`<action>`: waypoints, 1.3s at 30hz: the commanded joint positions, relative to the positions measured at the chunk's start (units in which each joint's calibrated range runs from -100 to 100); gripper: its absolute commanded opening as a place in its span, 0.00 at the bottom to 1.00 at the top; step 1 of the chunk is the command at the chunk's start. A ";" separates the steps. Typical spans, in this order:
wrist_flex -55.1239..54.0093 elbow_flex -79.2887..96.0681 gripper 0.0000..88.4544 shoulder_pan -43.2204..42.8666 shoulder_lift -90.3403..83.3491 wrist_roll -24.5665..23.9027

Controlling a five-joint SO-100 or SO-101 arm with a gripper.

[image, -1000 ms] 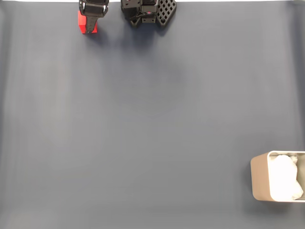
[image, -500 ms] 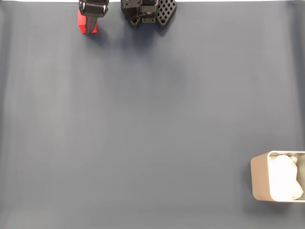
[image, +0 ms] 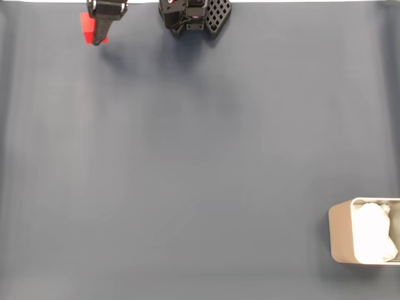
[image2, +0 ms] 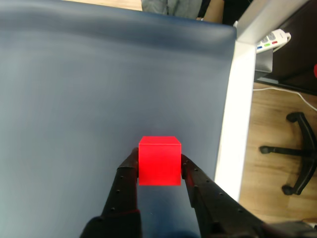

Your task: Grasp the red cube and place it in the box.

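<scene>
The red cube (image2: pixel 159 160) sits between my two black fingers in the wrist view, and my gripper (image2: pixel 159 168) is shut on it above the blue-grey mat. In the fixed view the red cube (image: pixel 87 28) shows at the top left, partly covered by my gripper (image: pixel 97 39). The box (image: pixel 364 239), tan-walled with white lining, stands at the bottom right corner of the fixed view, far from the cube.
The arm's black base (image: pixel 194 15) sits at the top edge of the fixed view. A blue-grey mat (image: pixel 200 162) covers the table. The wrist view shows the table's white edge (image2: pixel 237 114), a wooden floor and a chair base (image2: pixel 292 153) beyond it.
My gripper and the red cube have shifted left along the top edge of the fixed view. The box has not moved.
</scene>
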 commanded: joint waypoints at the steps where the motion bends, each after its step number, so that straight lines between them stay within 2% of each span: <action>1: -1.12 -6.55 0.10 -4.00 2.26 0.44; 26: -3.00 -30.91 0.09 -30.28 17.59 2.98; 39: -2.76 -40.04 0.09 -45.83 21.32 2.10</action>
